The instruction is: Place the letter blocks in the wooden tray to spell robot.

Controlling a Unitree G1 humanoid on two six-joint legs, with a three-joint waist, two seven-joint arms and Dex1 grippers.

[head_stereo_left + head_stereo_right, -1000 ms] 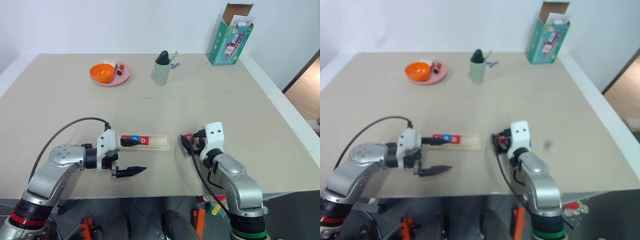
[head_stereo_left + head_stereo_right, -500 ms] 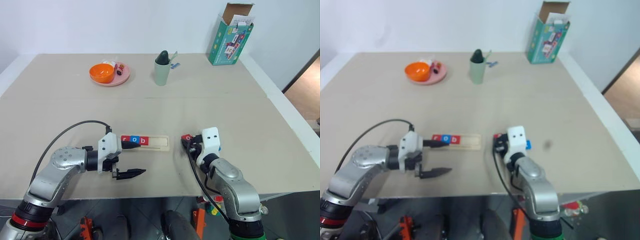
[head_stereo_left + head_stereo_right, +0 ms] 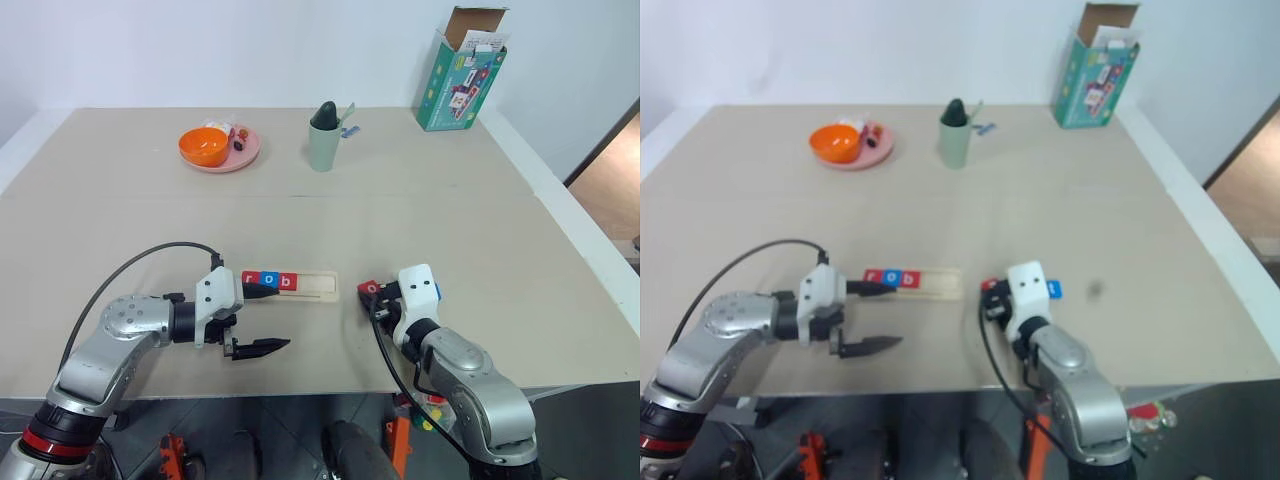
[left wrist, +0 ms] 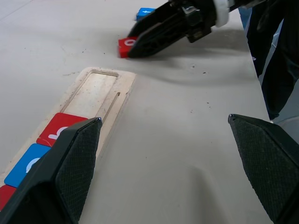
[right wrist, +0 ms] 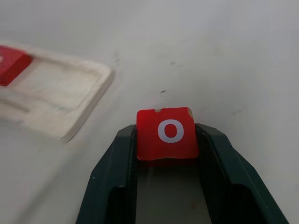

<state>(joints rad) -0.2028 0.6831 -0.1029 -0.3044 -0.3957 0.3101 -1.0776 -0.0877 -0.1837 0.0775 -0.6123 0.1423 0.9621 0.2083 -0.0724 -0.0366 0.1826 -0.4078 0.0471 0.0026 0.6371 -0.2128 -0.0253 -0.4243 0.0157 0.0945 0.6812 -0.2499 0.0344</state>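
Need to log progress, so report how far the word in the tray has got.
Done: r, o, b sit in the wooden tray. In hand: the right gripper has its jaws closed on the red o block. Left: seat it, then the blue t block lying on the table.

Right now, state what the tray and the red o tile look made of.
Wooden tray: pale unfinished-looking wood, matte, with a routed recess. Red o tile: seemingly painted wood or plastic; glossy red face, printed white letter, a pale chip at its edge.

The wooden tray (image 3: 300,284) lay near the bench's front edge, holding red r, blue o, red b. A red o block (image 5: 167,133) sat clamped just beside its empty end, a blue block (image 4: 145,12) beyond
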